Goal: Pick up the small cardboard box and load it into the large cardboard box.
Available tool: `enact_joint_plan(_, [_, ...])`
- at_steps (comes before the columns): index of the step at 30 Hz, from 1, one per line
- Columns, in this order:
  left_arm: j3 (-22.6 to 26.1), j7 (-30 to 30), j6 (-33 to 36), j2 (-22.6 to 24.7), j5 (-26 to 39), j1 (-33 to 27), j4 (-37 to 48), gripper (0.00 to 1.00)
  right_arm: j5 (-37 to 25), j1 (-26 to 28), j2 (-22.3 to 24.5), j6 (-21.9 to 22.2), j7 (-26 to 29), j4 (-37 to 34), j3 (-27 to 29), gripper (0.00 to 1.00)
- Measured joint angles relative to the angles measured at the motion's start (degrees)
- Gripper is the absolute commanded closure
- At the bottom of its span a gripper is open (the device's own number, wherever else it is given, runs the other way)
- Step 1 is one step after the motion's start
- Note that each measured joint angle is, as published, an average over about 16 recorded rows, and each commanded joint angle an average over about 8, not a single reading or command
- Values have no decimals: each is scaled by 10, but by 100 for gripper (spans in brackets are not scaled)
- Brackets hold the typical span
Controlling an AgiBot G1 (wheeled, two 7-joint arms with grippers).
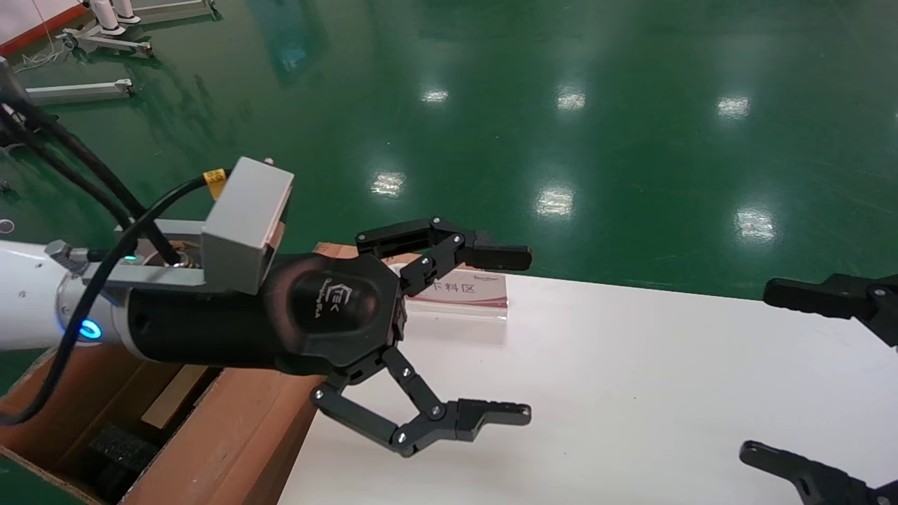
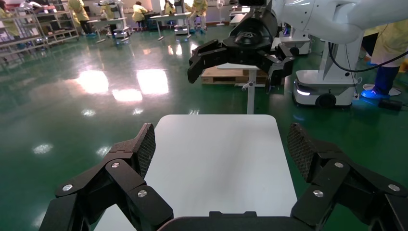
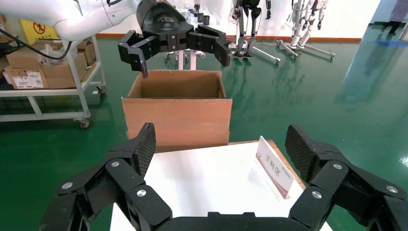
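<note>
Small box: not seen in any view | left gripper (image 1: 515, 337) jaws spread, above worktop (image 1: 631, 365) edge beside big box (image 1: 231, 428) | right gripper (image 1: 772, 372) jaws spread, opposite side | nearer arm: cannot tell

Small sign (image 1: 463, 289) on white table (image 1: 631, 393)

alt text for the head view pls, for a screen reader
The left gripper hangs open and empty over the near-left edge of a white table, beside the large cardboard box standing on the green floor. A small sign stands at the table's far edge, and the open right gripper pokes in at right.
</note>
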Motion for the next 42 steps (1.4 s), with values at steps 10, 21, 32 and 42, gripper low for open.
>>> enact_joint_plan(10, [14, -2, -3, 1, 3, -8, 5, 0, 0, 0, 0, 0, 0, 0, 0, 0])
enact_joint_plan(21, [21, -3, -5, 1, 5, -13, 8, 0, 0, 0, 0, 0, 0, 0, 0, 0])
enact_joint_plan(32, [24, -4, -6, 1, 5, -15, 9, 0, 0, 0, 0, 0, 0, 0, 0, 0])
enact_joint_plan(42, [25, -4, -7, 2, 5, -15, 10, 0, 0, 0, 0, 0, 0, 0, 0, 0])
